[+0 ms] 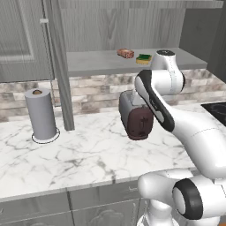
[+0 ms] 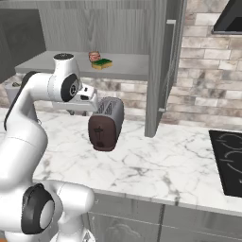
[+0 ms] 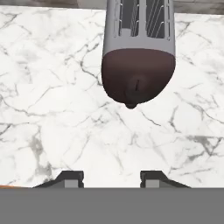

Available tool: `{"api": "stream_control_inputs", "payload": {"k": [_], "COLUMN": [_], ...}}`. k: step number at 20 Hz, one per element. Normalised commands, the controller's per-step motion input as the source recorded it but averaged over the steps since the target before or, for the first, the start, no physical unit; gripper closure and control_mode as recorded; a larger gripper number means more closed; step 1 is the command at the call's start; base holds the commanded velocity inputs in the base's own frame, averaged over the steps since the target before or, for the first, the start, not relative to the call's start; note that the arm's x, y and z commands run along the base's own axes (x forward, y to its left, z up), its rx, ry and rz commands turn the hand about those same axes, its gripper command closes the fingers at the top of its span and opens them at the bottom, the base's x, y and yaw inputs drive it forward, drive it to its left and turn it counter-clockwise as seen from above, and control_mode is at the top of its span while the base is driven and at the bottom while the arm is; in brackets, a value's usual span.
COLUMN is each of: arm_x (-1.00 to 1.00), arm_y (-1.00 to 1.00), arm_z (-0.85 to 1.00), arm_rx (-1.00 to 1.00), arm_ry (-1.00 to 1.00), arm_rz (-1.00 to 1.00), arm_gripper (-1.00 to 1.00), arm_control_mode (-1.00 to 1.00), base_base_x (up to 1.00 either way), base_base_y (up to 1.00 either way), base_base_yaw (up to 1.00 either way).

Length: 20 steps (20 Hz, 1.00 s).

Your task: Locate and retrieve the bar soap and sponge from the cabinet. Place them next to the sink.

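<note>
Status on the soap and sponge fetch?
Done: grey wood-grain cabinet door stands open. In hand: nothing; the hand is empty over the marble counter. Left: reddish-brown bar soap and yellow-green sponge still sit on the shelf.

counter (image 1: 84, 154): toaster (image 1: 135, 115), paper roll (image 1: 41, 114) | shelf (image 1: 92, 62): bar soap (image 1: 125, 53), sponge (image 1: 144, 58)
</note>
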Motion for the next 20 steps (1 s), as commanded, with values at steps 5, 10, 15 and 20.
{"api": "stream_control_inputs", "payload": {"k": [5, 10, 15, 20], "arm_x": [-0.09, -0.22, -0.19, -0.09], "arm_y": [0.0, 0.0, -0.03, -0.08], "arm_z": [0.05, 0.24, 0.35, 0.43], "arm_rx": [0.0, 0.0, 0.0, 0.0], "arm_ry": [-0.02, -0.12, -0.15, -0.09], "arm_rz": [0.0, 0.0, -0.03, -0.05], "arm_gripper": [-1.0, -1.0, -1.0, -1.0], "arm_control_mode": [-1.0, -1.0, -1.0, -1.0], "base_base_x": [0.0, 0.0, 0.0, 0.0], "base_base_y": [0.0, 0.0, 0.0, 0.0], "base_base_yaw": [0.0, 0.0, 0.0, 0.0]}}
